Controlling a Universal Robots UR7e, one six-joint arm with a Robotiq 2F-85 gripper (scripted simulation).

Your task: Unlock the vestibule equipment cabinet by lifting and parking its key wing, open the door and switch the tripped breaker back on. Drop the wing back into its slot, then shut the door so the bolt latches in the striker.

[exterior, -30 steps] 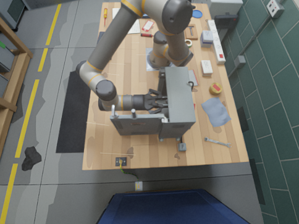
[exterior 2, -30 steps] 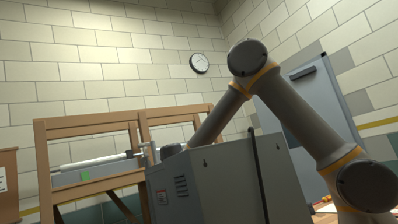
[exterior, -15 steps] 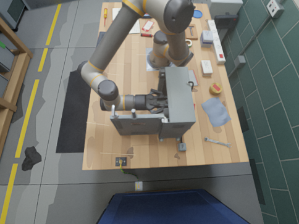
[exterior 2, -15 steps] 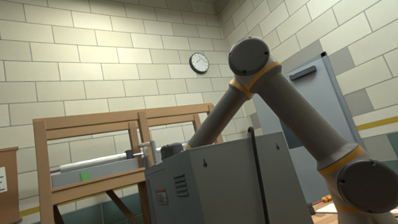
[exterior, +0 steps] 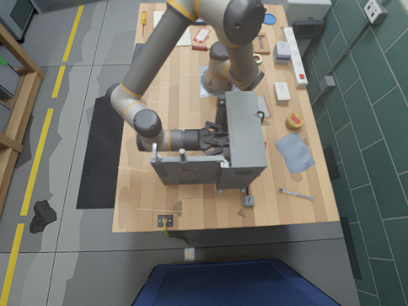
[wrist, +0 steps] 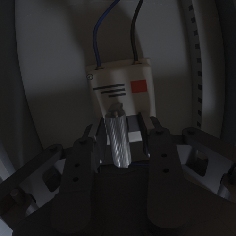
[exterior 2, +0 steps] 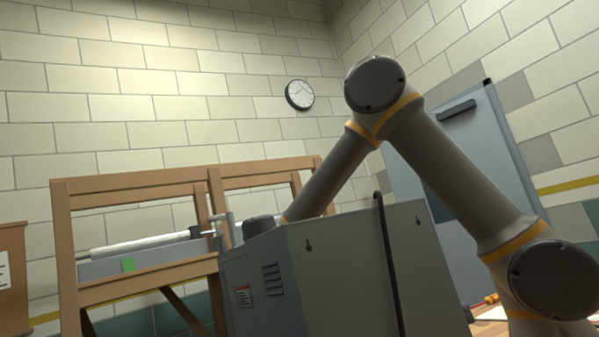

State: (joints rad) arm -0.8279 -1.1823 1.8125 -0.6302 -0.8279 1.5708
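Observation:
The breaker's metal toggle lever (wrist: 117,138) stands between the fingers of my gripper (wrist: 122,136), which is open and holds nothing. The lever sticks out of a cream breaker box (wrist: 120,87) with a red square, black lines and blue and black wires on top. The box is mounted on the back wall inside the grey cabinet (exterior: 243,139). From the side camera my gripper (exterior: 217,138) reaches into the cabinet's open front. The cabinet door (exterior: 187,168) is swung wide open toward the table's near side. Two pins stand on the door's top edge.
The cabinet's side walls and a perforated rail (wrist: 197,70) close in around my fingers. On the table lie a grey cloth (exterior: 294,151), a wrench (exterior: 297,194), a yellow-red button (exterior: 293,120) and small boxes. A wooden rack (exterior 2: 175,219) stands beyond the table.

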